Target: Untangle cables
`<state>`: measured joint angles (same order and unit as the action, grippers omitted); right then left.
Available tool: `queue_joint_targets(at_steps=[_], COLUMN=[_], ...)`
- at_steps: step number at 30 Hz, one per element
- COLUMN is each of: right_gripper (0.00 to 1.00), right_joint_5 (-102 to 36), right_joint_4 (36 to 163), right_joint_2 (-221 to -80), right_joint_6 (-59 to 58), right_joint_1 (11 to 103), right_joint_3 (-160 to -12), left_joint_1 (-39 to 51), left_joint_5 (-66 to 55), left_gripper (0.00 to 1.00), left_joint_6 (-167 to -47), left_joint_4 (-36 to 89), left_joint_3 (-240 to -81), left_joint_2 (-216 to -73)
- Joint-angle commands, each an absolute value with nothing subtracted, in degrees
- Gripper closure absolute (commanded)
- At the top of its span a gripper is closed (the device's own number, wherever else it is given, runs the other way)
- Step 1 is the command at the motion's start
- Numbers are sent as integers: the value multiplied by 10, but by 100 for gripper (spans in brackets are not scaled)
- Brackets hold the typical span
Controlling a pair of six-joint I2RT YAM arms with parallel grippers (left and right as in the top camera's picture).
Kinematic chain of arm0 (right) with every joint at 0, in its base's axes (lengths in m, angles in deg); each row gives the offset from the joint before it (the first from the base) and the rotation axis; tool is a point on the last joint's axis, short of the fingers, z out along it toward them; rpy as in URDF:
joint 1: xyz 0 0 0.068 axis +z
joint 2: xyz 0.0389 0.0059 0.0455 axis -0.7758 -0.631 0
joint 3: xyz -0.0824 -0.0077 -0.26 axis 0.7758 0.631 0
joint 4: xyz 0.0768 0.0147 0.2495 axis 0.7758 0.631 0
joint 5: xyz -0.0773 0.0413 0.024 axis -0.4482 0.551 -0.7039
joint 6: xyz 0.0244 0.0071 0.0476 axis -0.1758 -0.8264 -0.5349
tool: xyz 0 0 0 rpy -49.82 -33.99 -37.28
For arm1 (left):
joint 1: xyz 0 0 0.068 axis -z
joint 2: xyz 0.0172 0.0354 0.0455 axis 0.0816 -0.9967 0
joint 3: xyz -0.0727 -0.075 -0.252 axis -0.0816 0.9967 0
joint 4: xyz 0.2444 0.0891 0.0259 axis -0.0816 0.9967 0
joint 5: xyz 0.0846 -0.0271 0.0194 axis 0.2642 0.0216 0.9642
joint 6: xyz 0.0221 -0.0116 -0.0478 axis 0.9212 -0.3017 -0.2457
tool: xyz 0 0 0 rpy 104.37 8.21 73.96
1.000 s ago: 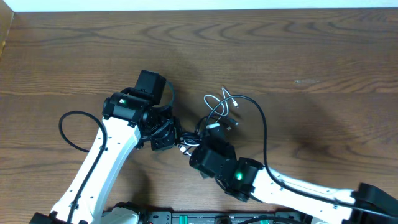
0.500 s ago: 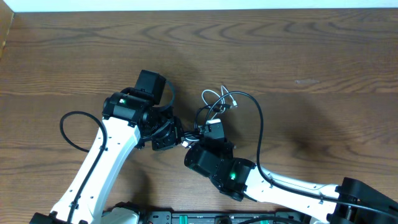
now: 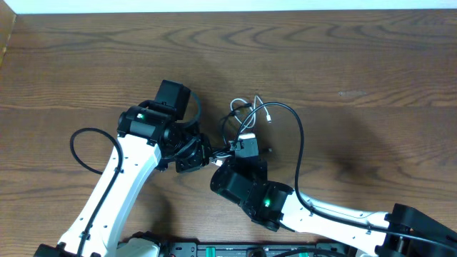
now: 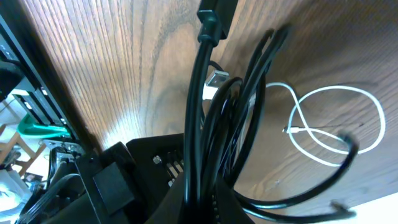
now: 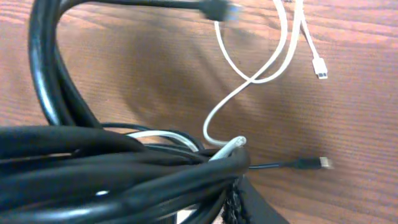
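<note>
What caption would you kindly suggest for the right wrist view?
Thick black cables bunched in the foreground, a thin white cable looping across the wooden table.

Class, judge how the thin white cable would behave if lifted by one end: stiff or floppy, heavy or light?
Probably floppy: the white cable lies in loose crossing loops on the table. Likely light, being much thinner than the black cables. It may snag rather than lift free, since it runs into that bundle.
</note>
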<state>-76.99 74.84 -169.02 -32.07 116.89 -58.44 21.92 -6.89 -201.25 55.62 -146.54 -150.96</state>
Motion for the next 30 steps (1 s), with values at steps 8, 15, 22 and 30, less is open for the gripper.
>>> queue_joint_targets(at_steps=[8,15,22,30], right_gripper=[99,99,99,99], right_joint_5=[-786,-613,-505,-423], right_joint_4=[737,801,872,894], right_joint_2=[-1686,-1642,-1581,-1505], right_joint_6=[-249,-218,-146,-85], right_joint_1=[1165,1165,1165,1165], right_joint_3=[-582,-582,-582,-582], left_joint_1=[212,179,170,170], left_joint_5=[-65,-5,94,154], left_gripper=[93,92,92,92], left_joint_6=[-2016,-2015,-2015,-2000], left_joint_4=[560,551,552,556], left_joint_3=[-1474,-1474,-1474,-1451], left_joint_2=[-1511,-1511,-1511,-1517])
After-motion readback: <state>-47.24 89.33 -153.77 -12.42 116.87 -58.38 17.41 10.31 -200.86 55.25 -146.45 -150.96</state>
